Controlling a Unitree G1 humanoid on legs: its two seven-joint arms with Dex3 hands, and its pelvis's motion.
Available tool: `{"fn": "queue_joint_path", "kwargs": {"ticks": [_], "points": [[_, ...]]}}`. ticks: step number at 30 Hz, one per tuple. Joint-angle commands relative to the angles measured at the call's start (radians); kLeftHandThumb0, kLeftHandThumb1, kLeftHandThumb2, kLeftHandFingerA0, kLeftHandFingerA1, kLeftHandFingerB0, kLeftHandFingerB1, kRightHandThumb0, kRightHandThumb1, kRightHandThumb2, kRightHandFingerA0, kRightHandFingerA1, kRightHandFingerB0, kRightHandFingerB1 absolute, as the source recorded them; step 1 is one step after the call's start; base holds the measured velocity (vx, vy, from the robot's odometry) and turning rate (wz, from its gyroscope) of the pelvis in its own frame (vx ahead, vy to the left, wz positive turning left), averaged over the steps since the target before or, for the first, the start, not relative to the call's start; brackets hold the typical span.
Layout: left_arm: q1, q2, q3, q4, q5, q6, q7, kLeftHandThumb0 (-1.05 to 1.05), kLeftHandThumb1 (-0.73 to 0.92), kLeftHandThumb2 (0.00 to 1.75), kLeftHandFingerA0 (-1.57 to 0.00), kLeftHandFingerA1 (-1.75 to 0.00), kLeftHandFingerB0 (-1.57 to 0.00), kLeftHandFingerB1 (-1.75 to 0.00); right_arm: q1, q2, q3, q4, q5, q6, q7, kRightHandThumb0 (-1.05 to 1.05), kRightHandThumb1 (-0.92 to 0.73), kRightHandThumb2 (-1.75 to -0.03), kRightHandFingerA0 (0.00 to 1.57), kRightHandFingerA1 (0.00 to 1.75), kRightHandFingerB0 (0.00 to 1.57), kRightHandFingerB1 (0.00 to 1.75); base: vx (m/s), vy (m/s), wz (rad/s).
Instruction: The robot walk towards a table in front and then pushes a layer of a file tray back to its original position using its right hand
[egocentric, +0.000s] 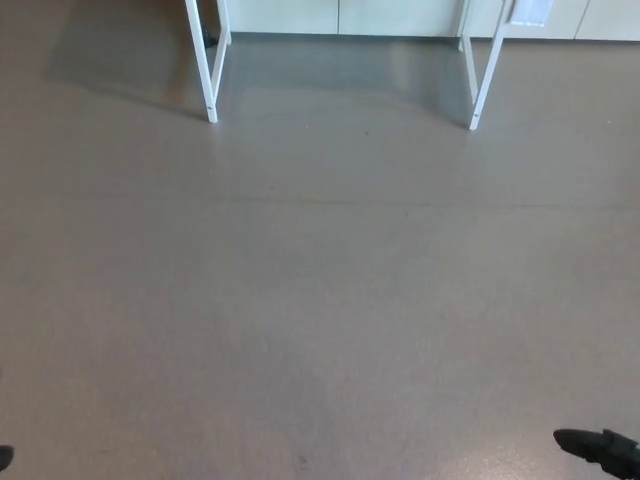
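While we walk, table legs (212, 62) and cabinet fronts show beyond bare floor (320, 300).
Tray unseen, so its handling is unjudgeable; right hand (600, 450) fingers: cannot tell.

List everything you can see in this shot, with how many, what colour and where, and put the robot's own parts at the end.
floor: one, grey-brown, fills most of the picture
table legs: two white leg frames, top left and top right; tabletop out of frame
cabinet fronts: pale row along the top edge, behind the legs
file tray: none in view
right hand: one, black, bottom right corner, only partly showing
left hand: a black sliver at the bottom left edge, too little to judge
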Motion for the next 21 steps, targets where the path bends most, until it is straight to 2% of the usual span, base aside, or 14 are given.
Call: {"fn": "queue_joint_path", "kwargs": {"ticks": [1, 2, 3, 7, 9, 15, 21], "points": [[0.025, 0.021, 0.026, 0.015, -0.039, -0.045, -0.064, -0.25, 0.48, 0.61, -0.56, -0.51, -0.41, -0.41, 0.036, 0.013, -0.003, 0.03, 0.01, -0.04, 0.002, -0.35, -0.52, -0.56, 0.66, 0.52, 0.46, 0.45, 0.0, 0.0, 0.0], [0.025, 0.025, 0.015, 0.016, -0.022, -0.053, -0.059, -0.27, 0.47, 0.62, -0.56, -0.51, -0.41, -0.41, 0.033, 0.011, -0.003, 0.041, 0.005, -0.041, -0.002, -0.42, -0.41, -0.75, 0.61, 0.61, 0.4, 0.53, 0.0, 0.0, 0.0], [0.031, 0.022, 0.007, 0.023, -0.012, -0.06, -0.058, -0.27, 0.47, 0.62, -0.54, -0.51, -0.4, -0.41, 0.037, 0.006, -0.008, 0.055, 0.007, -0.048, 0.004, -0.35, -0.53, -0.56, 0.65, 0.51, 0.46, 0.43, 0.0, 0.0, 0.0], [0.036, 0.011, 0.005, 0.061, -0.014, -0.066, -0.057, -0.27, 0.48, 0.62, -0.52, -0.51, -0.37, -0.41, 0.039, -0.01, -0.015, 0.089, 0.011, -0.08, 0.025, -0.35, -0.52, -0.56, 0.65, 0.52, 0.45, 0.44, 0.0, 0.0, 0.0], [0.042, 0.01, 0.0, 0.07, 0.006, -0.085, -0.025, -0.35, 0.42, 0.64, -0.53, -0.52, -0.36, -0.42, 0.039, -0.009, -0.009, 0.074, 0.004, -0.074, 0.025, -0.35, -0.51, -0.55, 0.67, 0.51, 0.45, 0.44, 0.0, 0.0, 0.0], [0.06, 0.009, 0.002, 0.102, 0.006, -0.107, -0.011, -0.33, 0.43, 0.63, -0.54, -0.52, -0.37, -0.42, 0.048, -0.012, 0.005, 0.087, -0.012, -0.09, 0.026, -0.36, -0.53, -0.56, 0.65, 0.51, 0.44, 0.43, 0.0, 0.0, 0.0], [-0.006, 0.025, -0.003, 0.104, 0.005, -0.076, -0.007, -0.31, 0.44, 0.62, -0.52, -0.51, -0.37, -0.41, -0.039, 0.009, -0.006, 0.18, 0.003, -0.074, 0.011, -0.32, -0.53, -0.56, 0.64, 0.53, 0.43, 0.45, 0.0, 0.0, 0.0]]}}
